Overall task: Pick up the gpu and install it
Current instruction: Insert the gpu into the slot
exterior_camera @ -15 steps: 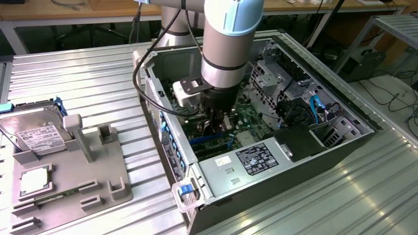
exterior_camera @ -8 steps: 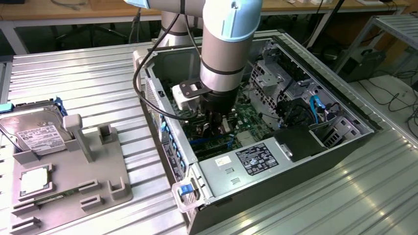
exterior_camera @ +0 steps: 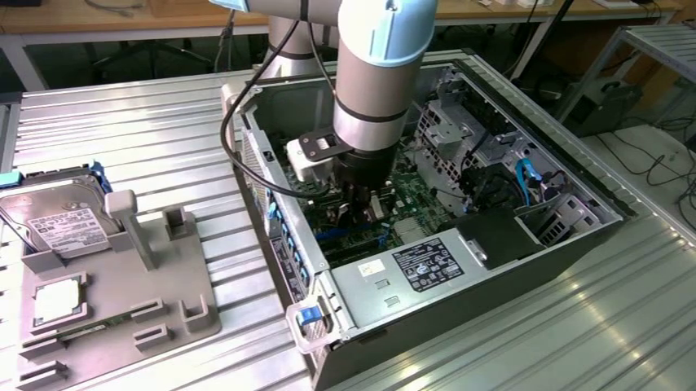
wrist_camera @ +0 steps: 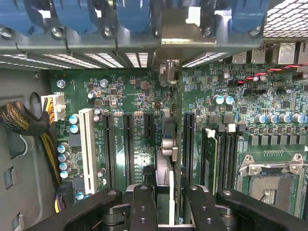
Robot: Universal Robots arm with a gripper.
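Note:
In the wrist view the gpu [wrist_camera: 169, 147] shows edge-on, a thin card standing upright over the green motherboard [wrist_camera: 120, 91] between two black expansion slots [wrist_camera: 129, 149]. Its silver bracket [wrist_camera: 180, 29] reaches the case's rear wall among blue slot latches [wrist_camera: 72, 14]. My gripper [wrist_camera: 173, 197] is shut on the card, one black finger [wrist_camera: 144, 204] on each face. In the exterior view the gripper [exterior_camera: 357, 208] hangs deep inside the open computer case [exterior_camera: 511, 147], low over the board. Whether the card sits in a slot I cannot tell.
Left of the case stands a grey fixture tray [exterior_camera: 174, 277] with a silver hard drive [exterior_camera: 60, 216] and a small square chip [exterior_camera: 57, 300]. Inside the case are the power supply [exterior_camera: 425, 265], drive cages [exterior_camera: 451, 122], an open CPU socket [wrist_camera: 272, 187] and cable bundles [wrist_camera: 19, 120].

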